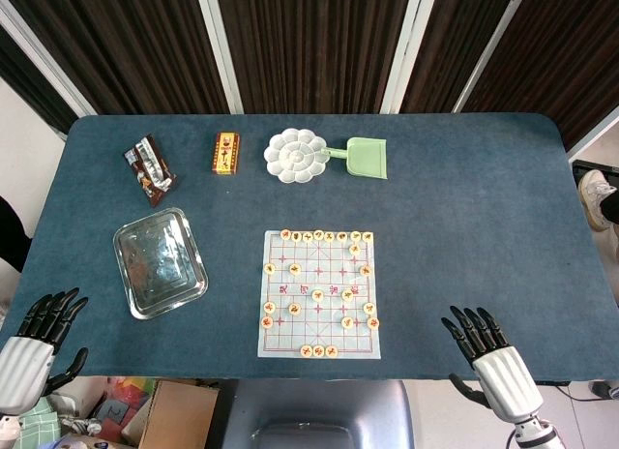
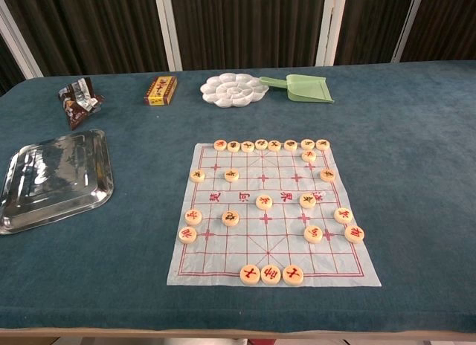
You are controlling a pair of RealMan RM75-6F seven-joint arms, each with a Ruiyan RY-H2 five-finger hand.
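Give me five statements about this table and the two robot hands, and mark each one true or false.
1. Both the left robot hand and the right robot hand hold nothing. True.
2. The metal tray lies right of the chess sheet. False: it lies to its left.
3. The green dustpan sits beside the white flower-shaped palette. True.
4. The right robot hand grips a chess piece. False: it hovers at the table's near edge, fingers spread.
5. The tray holds snack packets. False: it looks empty.

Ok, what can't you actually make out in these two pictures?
- Left hand: head view, cut by the bottom edge; absent from chest view.
- Right hand: likewise.
- Characters on the chess pieces: too small in both views.
- Snack packet print: too small.
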